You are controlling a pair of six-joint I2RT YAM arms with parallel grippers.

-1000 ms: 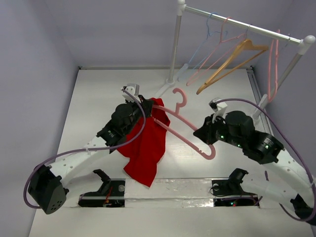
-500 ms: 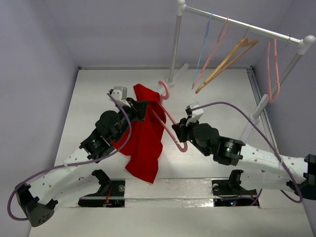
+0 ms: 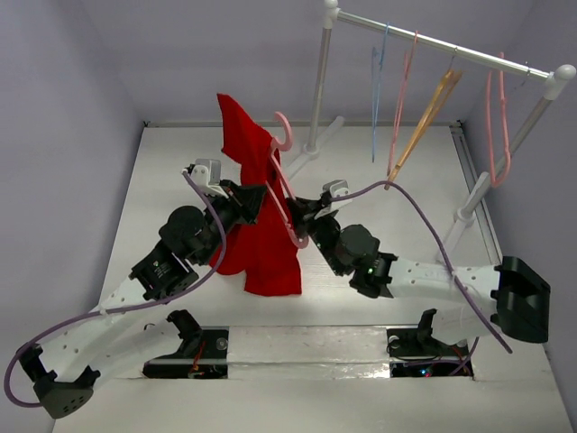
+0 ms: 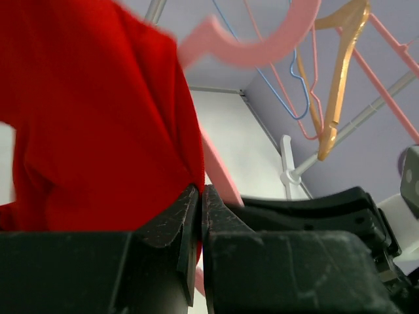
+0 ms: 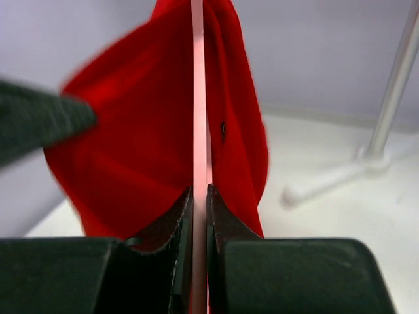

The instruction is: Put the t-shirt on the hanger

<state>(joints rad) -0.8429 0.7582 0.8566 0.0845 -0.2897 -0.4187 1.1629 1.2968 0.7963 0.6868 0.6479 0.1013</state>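
The red t-shirt (image 3: pixel 257 230) hangs lifted above the table, draped over the pale pink hanger (image 3: pixel 282 171), whose hook points up at the back. My left gripper (image 3: pixel 255 200) is shut on the t-shirt's cloth; in the left wrist view the cloth (image 4: pixel 98 124) is pinched between the jaws (image 4: pixel 200 193) with the hanger's arm (image 4: pixel 219 167) right beside them. My right gripper (image 3: pixel 302 212) is shut on the hanger's thin arm (image 5: pixel 198 98), with the t-shirt (image 5: pixel 137 150) behind it.
A white clothes rail (image 3: pixel 442 43) stands at the back right with a light-blue hanger (image 3: pixel 376 90), pink hangers (image 3: pixel 496 122) and an orange-tan hanger (image 3: pixel 424 113) on it. Its upright post (image 3: pixel 317 86) is close behind the lifted hanger.
Both arms have raised the t-shirt and hanger and swung them left and back. The hanger has turned more upright and the shirt has slid further over it.
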